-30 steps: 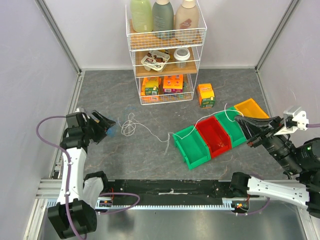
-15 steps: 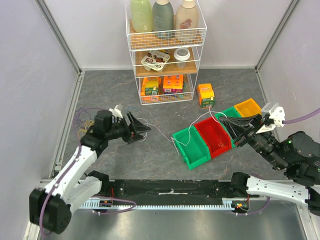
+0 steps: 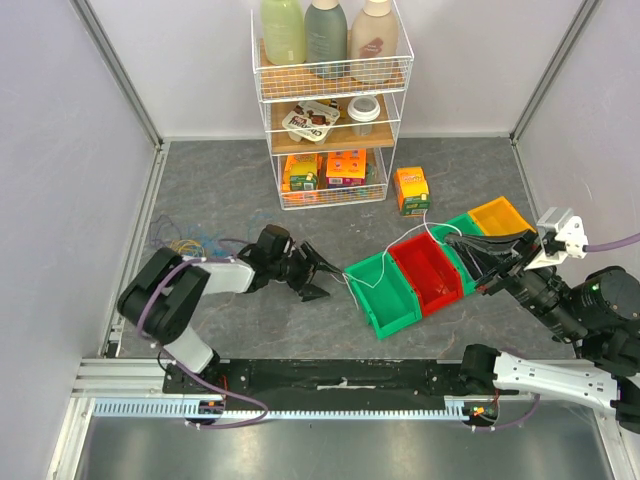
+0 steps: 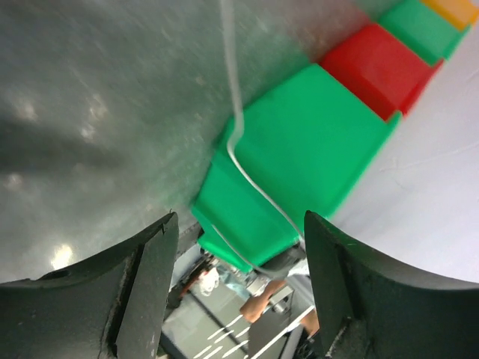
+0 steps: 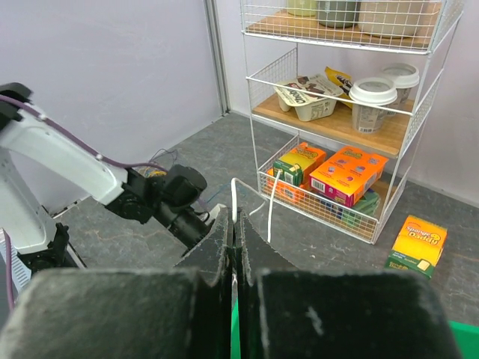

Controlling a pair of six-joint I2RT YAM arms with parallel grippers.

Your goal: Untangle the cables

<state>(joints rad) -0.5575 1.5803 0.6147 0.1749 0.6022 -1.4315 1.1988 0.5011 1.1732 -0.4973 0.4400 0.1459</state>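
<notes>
A white cable (image 3: 392, 247) runs from my right gripper (image 3: 457, 241) down across the bins to the floor beside the near green bin (image 3: 372, 312). The right gripper (image 5: 234, 218) is shut on that white cable (image 5: 233, 194), which sticks up from its tips. My left gripper (image 3: 314, 277) lies low on the floor just left of the green bin, open. In the left wrist view the white cable (image 4: 233, 112) crosses the green bin (image 4: 314, 142) beyond the open left gripper (image 4: 239, 292), untouched. The other cables (image 3: 185, 243), yellow, blue and dark, lie tangled at the far left.
A row of bins, green, red (image 3: 441, 287), green and yellow (image 3: 500, 215), sits right of centre. A white wire rack (image 3: 330, 100) with bottles, cups and boxes stands at the back. An orange box (image 3: 411, 190) stands beside it. Purple hoses trail from both arms.
My left gripper has swept from the far left to the right, up to the green bin. The white cable's loops on the floor have been drawn out toward the bins. The right gripper stays shut.
</notes>
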